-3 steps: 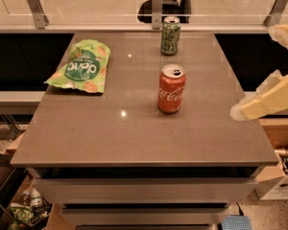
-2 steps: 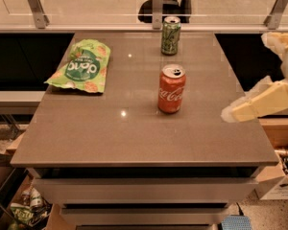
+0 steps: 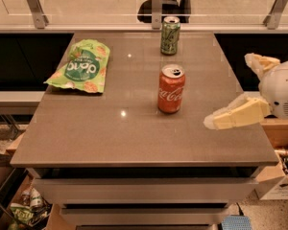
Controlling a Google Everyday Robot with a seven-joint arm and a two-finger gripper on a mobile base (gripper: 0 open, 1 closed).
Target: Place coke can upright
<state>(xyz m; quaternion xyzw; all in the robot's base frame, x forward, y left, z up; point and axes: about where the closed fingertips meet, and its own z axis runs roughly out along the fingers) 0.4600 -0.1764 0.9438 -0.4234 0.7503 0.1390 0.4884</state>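
The coke can (image 3: 171, 88) is red with white script and a silver top. It stands upright near the middle of the grey table (image 3: 110, 138). My gripper (image 3: 230, 91) is at the table's right edge, to the right of the can and apart from it. Its two cream fingers are spread open and hold nothing. The lower finger (image 3: 236, 116) reaches over the table's right edge. The upper finger (image 3: 261, 62) is further back and off the table.
A green can (image 3: 170, 35) stands upright at the back of the table, behind the coke can. A green snack bag (image 3: 80, 66) lies flat at the back left. A glass railing runs behind the table. Boxes and clutter sit on the floor on both sides.
My gripper has moved left, so the lower finger now reaches over the table's right edge, closer to the coke can. The cans and the bag have not moved.
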